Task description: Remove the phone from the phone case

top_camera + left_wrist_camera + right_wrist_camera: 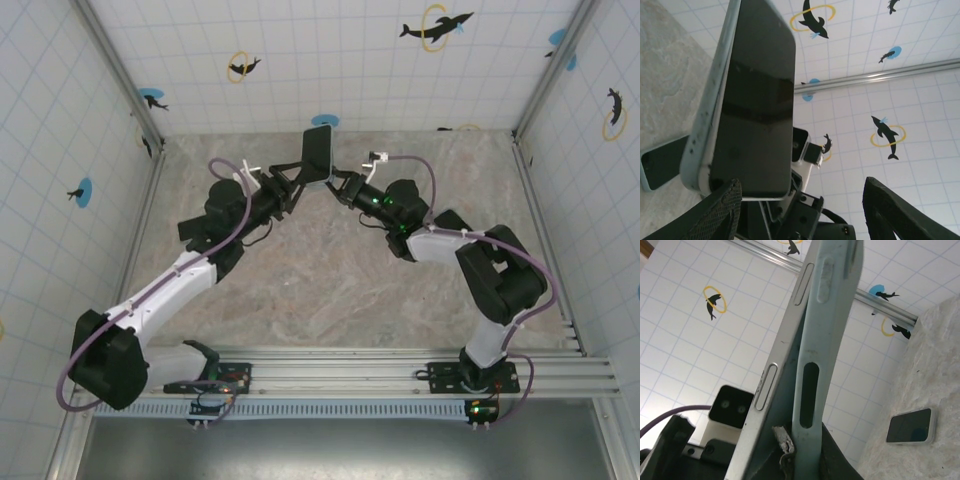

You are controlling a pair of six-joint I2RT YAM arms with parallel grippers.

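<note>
Phone (757,95) upright in phone case (826,340)

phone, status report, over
Left gripper open beside the phone. Right gripper shut on the phone case, held in the air, phone edge partly out of it. On the table a second cased phone, clear of both.

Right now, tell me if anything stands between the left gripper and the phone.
Nothing visible does. The left gripper is open right at the lower end of the phone, which sits in its case, held up off the table by the right gripper. A second phone lies on the table, off to the side.
</note>
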